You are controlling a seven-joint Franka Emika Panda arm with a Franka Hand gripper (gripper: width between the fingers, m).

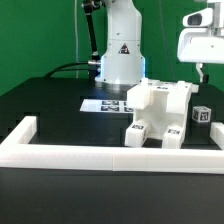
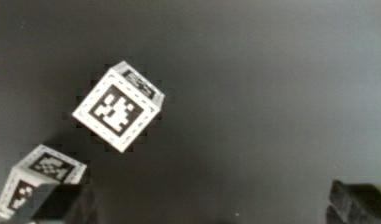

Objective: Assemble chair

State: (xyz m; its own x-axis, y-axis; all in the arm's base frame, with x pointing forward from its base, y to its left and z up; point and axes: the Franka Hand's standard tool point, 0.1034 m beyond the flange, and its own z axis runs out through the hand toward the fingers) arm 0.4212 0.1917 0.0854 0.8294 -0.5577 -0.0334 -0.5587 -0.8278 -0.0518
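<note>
The pincer (image 1: pixel 203 74) hangs over the counter (image 1: pixel 45 115) at the exterior view's right. Its jaws are spread wide and it holds nothing. The part-built chair (image 1: pixel 160 108) stands mid-counter, just behind the frame (image 1: pixel 110 152). A loose piece (image 1: pixel 200 115) sits just beside the chair, roughly under the pincer.

The wrist view shows a tagged block (image 2: pixel 119 108) lying askew to the line between the fingertips (image 2: pixel 361 200), and off to one side of it. A second block (image 2: pixel 45 172) lies near the left fingertip.

The likely trouble is a straight descent. Without a turn of the wrist, the jaws would probably meet the block on its corners, and it could twist or skid out as they close. A finger might also land on top of a block, or nudge the second one aside. Because the chair is so near, a careless approach could bump it and shift it, perhaps loosening its joined parts.
</note>
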